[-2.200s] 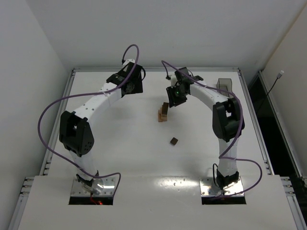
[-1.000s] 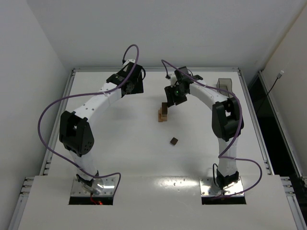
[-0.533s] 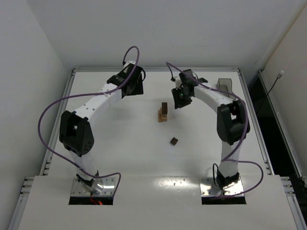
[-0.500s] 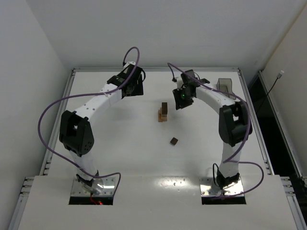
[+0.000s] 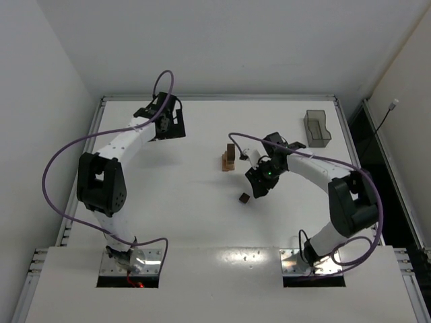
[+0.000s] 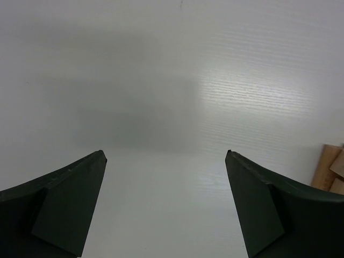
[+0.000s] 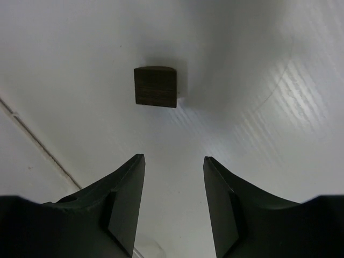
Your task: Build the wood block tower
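Right wrist — dark block (image 7: 155,86) beyond parted jaws.

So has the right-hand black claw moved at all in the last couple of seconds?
Yes. The right gripper left the stacked wooden block tower and swung toward the near side; it now hovers by the loose dark brown wooden cube.

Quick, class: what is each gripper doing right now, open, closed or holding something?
Left gripper: open, holding nothing.
Right gripper: open, empty; the dark brown block lies just ahead of it.
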Motion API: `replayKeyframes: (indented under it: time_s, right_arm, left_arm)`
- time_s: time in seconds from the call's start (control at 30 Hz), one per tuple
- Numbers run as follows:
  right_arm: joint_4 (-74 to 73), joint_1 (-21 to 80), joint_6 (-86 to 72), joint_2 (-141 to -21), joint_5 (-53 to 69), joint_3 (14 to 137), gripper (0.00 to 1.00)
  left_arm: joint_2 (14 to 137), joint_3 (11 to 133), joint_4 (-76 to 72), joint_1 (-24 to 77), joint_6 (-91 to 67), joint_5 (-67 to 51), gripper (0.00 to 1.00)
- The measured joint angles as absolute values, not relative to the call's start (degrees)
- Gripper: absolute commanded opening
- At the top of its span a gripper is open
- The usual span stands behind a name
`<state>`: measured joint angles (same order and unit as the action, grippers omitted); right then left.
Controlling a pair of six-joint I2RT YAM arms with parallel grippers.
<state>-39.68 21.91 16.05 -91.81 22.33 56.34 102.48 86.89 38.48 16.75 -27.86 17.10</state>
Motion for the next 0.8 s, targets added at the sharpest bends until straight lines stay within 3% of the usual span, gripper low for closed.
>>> replayKeyframes:
  time_s: [0.43,0.8]
  right_arm:
    - [-32.64,33.34,19.09,-84.51,15.59,49.87,0.45]
    - [-28.49,43.42,15.79,-90.48,0.69,50.11,0.41]
  left_arm:
    - [99.44,84.51,37.67,17.17,-26.98,15.66,0.92]
    - [96.99,82.35,37.04,15.79,-26.94,15.9,0.92]
